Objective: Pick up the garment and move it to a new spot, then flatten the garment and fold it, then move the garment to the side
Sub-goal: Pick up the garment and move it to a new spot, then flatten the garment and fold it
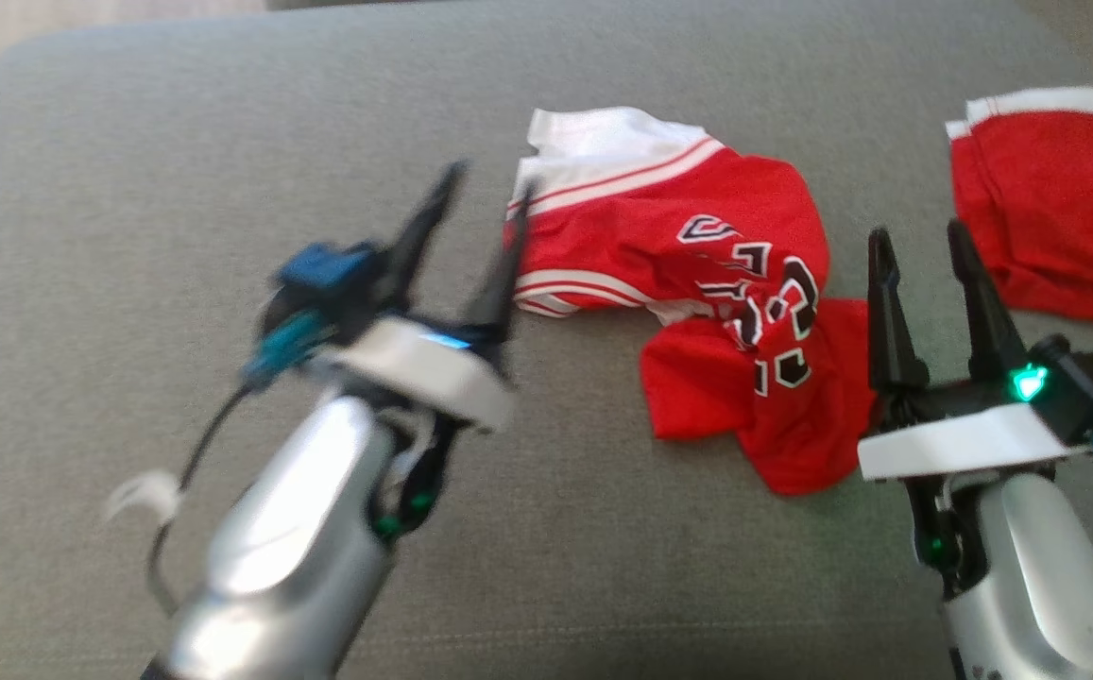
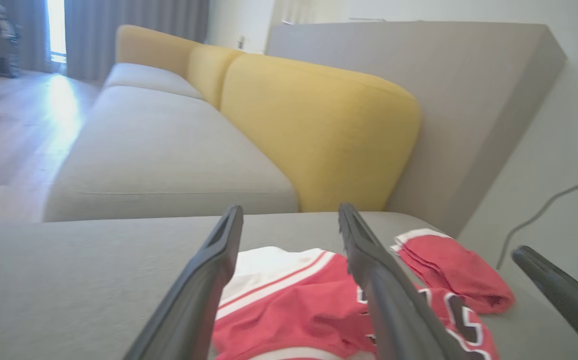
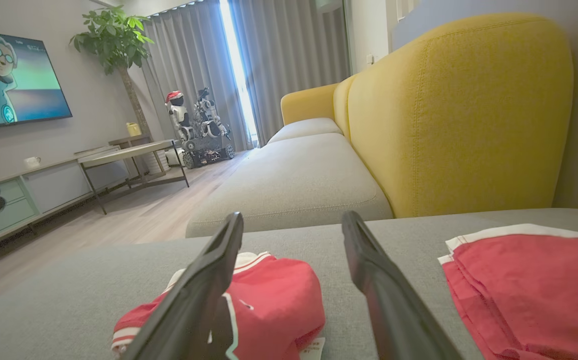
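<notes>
The garment (image 1: 697,283) is a red jersey with white trim and black lettering, lying crumpled on the grey cushion (image 1: 178,189). My left gripper (image 1: 491,184) is open and blurred, its fingertips at the garment's left edge with nothing between them. In the left wrist view the left gripper (image 2: 289,210) points over the garment (image 2: 293,300). My right gripper (image 1: 917,233) stands open just right of the garment's lower fold, holding nothing. In the right wrist view the right gripper (image 3: 293,216) has the garment (image 3: 269,295) behind its left finger.
A second red piece with a white band (image 1: 1047,189) lies folded at the far right (image 3: 533,280). A yellow backrest (image 2: 318,130) and a grey sofa seat (image 3: 298,175) lie beyond the cushion's far edge. The cushion's left half is bare.
</notes>
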`<state>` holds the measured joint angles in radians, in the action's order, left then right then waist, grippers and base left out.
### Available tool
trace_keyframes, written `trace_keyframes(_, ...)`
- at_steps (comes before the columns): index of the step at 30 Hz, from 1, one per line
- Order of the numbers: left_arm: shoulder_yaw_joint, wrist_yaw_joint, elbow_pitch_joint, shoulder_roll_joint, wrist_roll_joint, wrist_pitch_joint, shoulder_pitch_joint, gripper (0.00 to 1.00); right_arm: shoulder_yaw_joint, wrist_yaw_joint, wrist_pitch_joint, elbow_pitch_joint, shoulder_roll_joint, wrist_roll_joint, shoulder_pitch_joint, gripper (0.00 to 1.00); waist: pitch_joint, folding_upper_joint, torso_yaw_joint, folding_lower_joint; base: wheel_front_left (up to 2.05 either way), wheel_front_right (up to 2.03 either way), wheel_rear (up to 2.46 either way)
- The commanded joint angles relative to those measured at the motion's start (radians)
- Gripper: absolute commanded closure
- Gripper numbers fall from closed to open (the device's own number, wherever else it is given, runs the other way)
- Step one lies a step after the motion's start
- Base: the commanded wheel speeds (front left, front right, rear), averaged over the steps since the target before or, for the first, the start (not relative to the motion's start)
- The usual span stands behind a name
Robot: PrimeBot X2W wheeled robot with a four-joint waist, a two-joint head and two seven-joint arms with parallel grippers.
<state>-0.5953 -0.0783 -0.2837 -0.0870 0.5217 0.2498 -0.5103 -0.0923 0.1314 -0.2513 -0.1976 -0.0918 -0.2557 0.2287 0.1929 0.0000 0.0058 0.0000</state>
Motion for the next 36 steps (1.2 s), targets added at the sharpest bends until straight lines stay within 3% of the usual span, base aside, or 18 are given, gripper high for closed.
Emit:
trace_keyframes(1, 0.066, -0.003, 0.045, -0.021, -0.011, 0.012, 0.014, 0.00, -0.019, -0.001, -0.010, 0.024, -0.011, 0.004, -0.005, 0.00, -0.025, 0.0000, 0.025, 0.0000, 0.00, 0.00, 0.00)
trace_keyframes(9, 0.279, 0.034, 0.127, 0.006, -0.060, 0.012, 0.233, 0.00, -0.006, -0.001, -0.010, 0.011, -0.018, 0.009, -0.036, 0.00, -0.050, 0.0000, 0.060, 0.0000, 0.00, 0.00, 0.00)
trace_keyframes(15, 0.360, 0.075, 0.141, 0.033, -0.084, 0.012, 0.319, 0.00, 0.003, -0.001, -0.007, 0.003, -0.021, 0.011, -0.047, 0.00, -0.060, 0.0000, 0.069, 0.0000, 0.00, 0.00, 0.00)
trace_keyframes(19, 0.370, 0.087, 0.149, 0.036, -0.081, 0.012, 0.332, 0.00, -0.001, -0.001, -0.004, -0.009, -0.021, 0.010, -0.049, 0.00, -0.069, 0.0000, 0.068, 0.0000, 0.00, 0.00, 0.00)
trace_keyframes(36, 0.306, 0.071, 0.152, 0.037, -0.057, 0.012, 0.337, 0.00, 0.066, -0.001, 0.076, -0.180, -0.044, 0.023, 0.002, 0.00, -0.030, 0.0000, 0.085, 0.0000, 0.00, 0.00, 0.00)
